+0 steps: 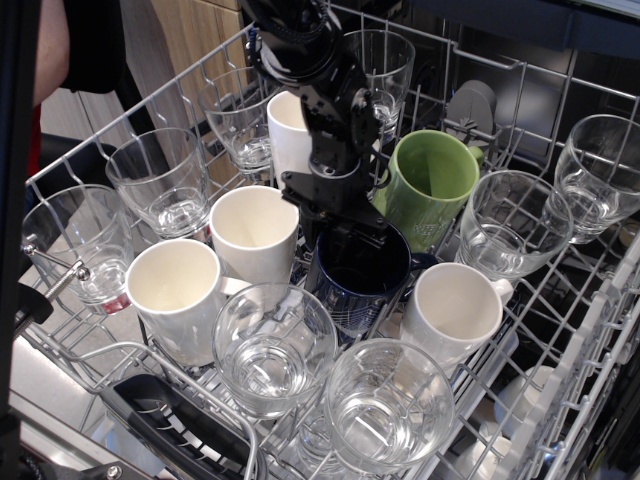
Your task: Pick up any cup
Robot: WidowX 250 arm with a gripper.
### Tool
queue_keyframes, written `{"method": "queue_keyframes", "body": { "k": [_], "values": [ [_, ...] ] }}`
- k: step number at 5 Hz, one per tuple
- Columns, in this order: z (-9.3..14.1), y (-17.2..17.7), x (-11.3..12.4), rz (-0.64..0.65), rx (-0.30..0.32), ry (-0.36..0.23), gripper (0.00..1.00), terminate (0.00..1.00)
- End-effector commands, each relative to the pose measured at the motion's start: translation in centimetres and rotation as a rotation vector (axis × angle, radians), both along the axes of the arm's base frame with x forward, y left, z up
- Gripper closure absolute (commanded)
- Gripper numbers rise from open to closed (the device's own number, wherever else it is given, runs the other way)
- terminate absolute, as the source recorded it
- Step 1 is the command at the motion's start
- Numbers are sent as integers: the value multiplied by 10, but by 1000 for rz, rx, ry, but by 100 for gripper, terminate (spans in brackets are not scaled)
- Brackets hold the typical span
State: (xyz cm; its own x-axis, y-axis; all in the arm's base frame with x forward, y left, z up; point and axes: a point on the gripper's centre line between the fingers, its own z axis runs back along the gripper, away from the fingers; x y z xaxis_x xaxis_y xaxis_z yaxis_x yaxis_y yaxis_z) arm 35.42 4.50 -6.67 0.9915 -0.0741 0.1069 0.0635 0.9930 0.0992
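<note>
1. navy glazed ceramic marks the cup (358,285), standing mouth-up at the centre of the frame in the dishwasher rack (590,330), with a pale emblem just visible low on its side.
2. the gripper (345,235) comes down from the upper middle of the frame and sits at the far rim of the cup. its jaws look to reach into or over the mouth, but whether they are spread or pinching the wall cannot be told, since the black body hides the tips.
3. that approach suits the crowding: the green mug (432,185) stands just to the upper right, a white mug (253,235) just left and another white mug (455,312) to the lower right, so the rim is probably the only free place to grip.
4. glasses (275,350) crowd the lower part of the frame, so a straight upward lift seems the safest way out.
</note>
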Motion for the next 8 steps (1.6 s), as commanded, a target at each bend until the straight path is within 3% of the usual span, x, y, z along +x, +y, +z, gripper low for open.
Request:
{"method": "queue_keyframes", "body": {
  "k": [1,2,4,6,7,8],
  "values": [
    [16,2,13,6,-5,-41,100,0],
    [29,4,18,15,-23,-24,100,0],
    [90,14,25,7,-119,-42,100,0],
    [136,15,16,-40,-204,-20,100,0],
    [154,13,9,-51,-236,-28,100,0],
    [168,11,3,-44,-222,-80,100,0]
  ]
}}
